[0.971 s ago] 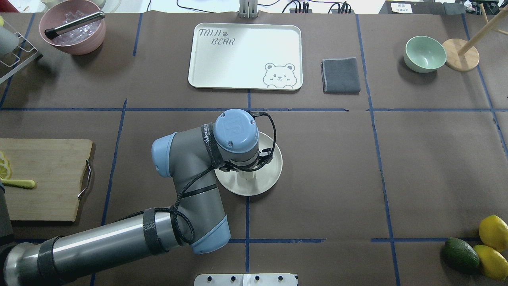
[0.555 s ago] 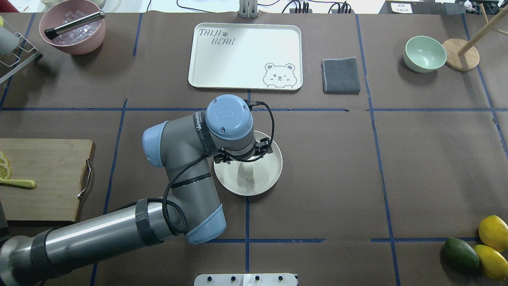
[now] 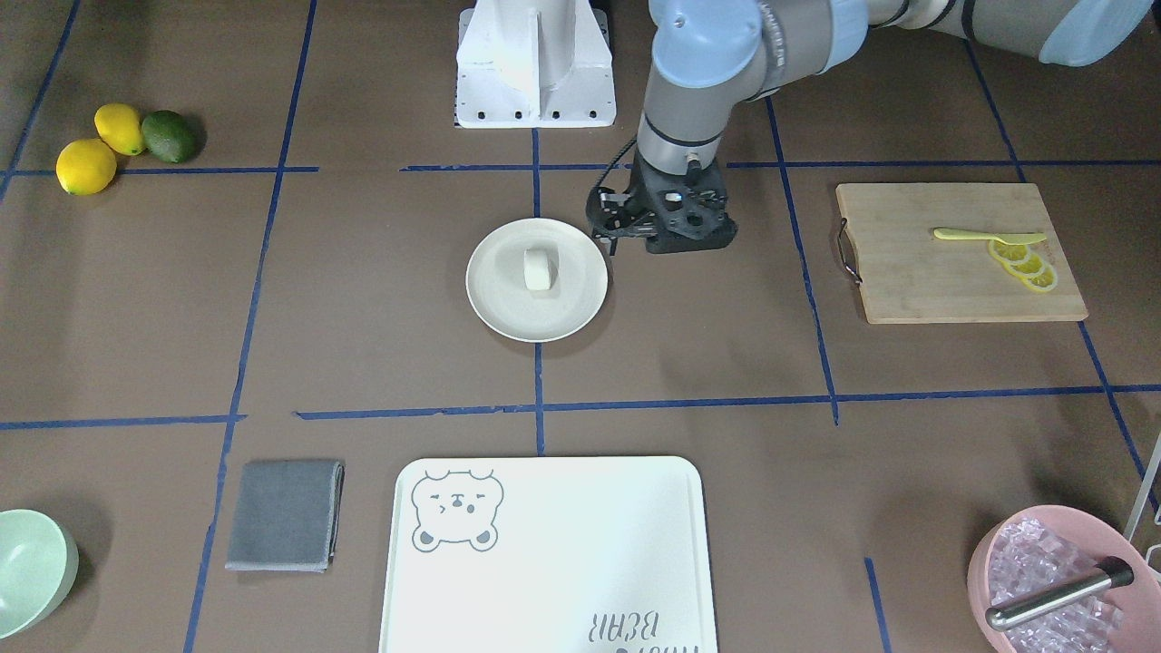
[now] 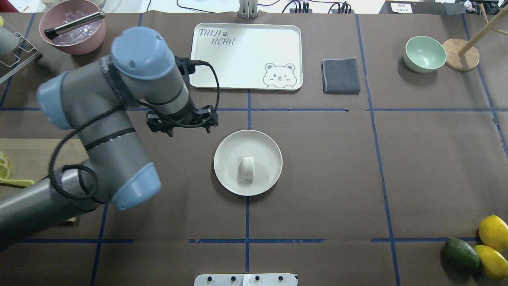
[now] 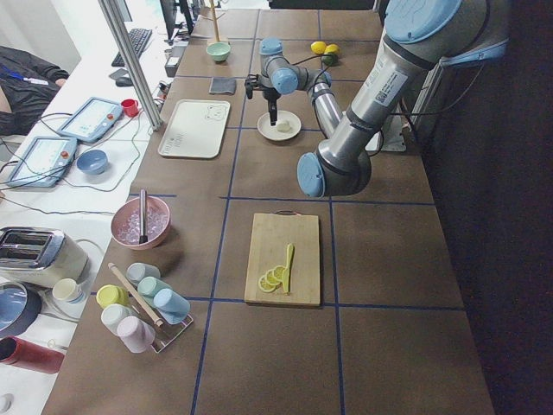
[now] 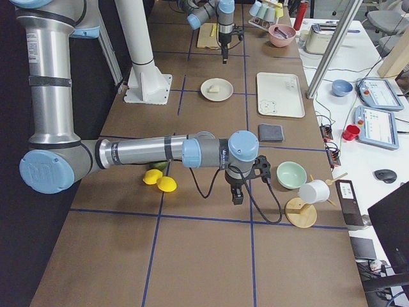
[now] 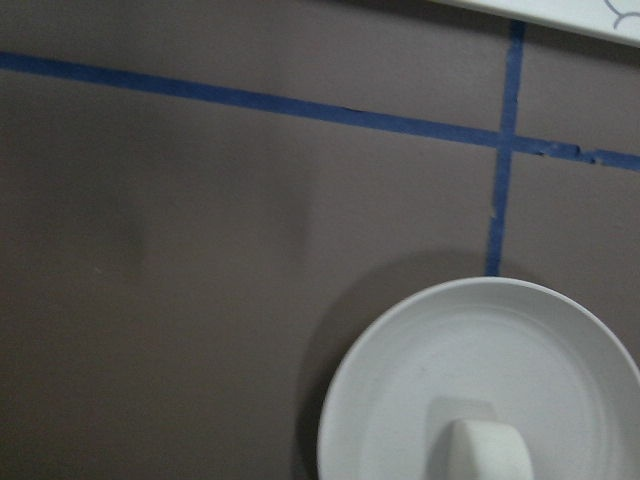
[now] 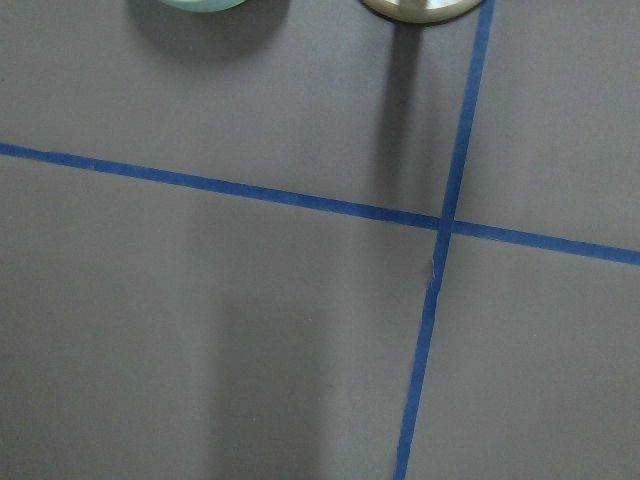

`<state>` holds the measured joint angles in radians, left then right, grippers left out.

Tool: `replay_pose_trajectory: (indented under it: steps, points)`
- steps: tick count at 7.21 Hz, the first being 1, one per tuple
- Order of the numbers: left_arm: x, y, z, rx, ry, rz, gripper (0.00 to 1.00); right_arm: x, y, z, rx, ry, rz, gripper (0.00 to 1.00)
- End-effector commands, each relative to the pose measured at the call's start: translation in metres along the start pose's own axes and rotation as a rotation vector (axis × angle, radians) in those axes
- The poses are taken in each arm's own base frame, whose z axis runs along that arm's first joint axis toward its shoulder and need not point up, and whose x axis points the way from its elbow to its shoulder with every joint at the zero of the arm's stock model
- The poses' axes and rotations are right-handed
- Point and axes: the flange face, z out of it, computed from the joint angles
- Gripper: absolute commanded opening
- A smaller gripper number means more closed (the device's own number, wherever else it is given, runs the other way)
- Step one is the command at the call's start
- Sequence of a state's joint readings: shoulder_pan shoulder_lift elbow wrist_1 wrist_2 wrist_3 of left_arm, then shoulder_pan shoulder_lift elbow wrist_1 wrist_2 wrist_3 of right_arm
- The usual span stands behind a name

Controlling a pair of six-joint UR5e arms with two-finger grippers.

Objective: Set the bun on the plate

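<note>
**Caller:** Talk me through it!

**Me:** Up and away goes my left gripper (image 3: 673, 234). A second ago it sat right over the plate (image 3: 494, 304); now it's off to my left, and the bun (image 3: 537, 269) is out in the open.

**Caller:** Front camera first.

**Me:** The bun is near the middle of the plate with nothing touching it. My gripper hangs just beside the rim, clear of it. Fingers wide or narrow? I can't tell, because the wrist housing hides them.

**Caller:** Overhead?

**Me:** Same story. The bun sits a touch toward my side of the plate's centre, and my arm has swung off toward the bear-print tray (image 4: 246, 55).

**Caller:** The side cameras?

**Me:** From the left end the bun is only a pale speck on the plate. From the right end, my right gripper (image 6: 237, 197) is over bare table near the mint-green bowl (image 6: 291, 174). I can't tell from there whether it's open or closed.

**Caller:** Wrist cameras?

**Me:** The left one looks down on the plate with the bun at the bottom edge, and no fingers in shot. The right one shows tape lines and table, plus a sliver of the bowl.

**Caller:** And if you had to pick it up again?

**Me:** I'd judge it light, soft and smooth-skinned, so easy to dent. I'd pinch gently across its rounded sides, low down. To me, though, the job looks done.
</note>
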<state>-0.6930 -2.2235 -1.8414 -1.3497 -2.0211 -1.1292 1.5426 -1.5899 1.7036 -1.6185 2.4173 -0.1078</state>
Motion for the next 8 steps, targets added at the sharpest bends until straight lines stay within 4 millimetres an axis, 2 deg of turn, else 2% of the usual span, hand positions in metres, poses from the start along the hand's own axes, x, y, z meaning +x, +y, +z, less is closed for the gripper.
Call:
replay_pose_trajectory:
  steps: [1,4,6,7,8]
  points:
    - [-0.107,-0.038,-0.047,-0.007,-0.062,0.112,1.00,0.020,0.008,0.013,0.026,0.053,-0.017,1.00]
    - [-0.278,-0.084,-0.104,-0.029,-0.117,0.205,1.00,0.036,0.012,0.007,0.044,0.068,0.041,1.00]
    - [-0.415,-0.092,-0.135,-0.054,-0.132,0.203,1.00,0.036,0.012,0.008,0.045,0.065,0.083,1.00]
    - [-0.482,-0.091,-0.140,-0.072,-0.121,0.207,1.00,0.036,0.011,0.007,0.046,0.065,0.083,1.00]
    - [-0.546,-0.091,-0.129,-0.108,-0.095,0.204,1.00,0.035,0.010,0.006,0.048,0.064,0.082,1.00]
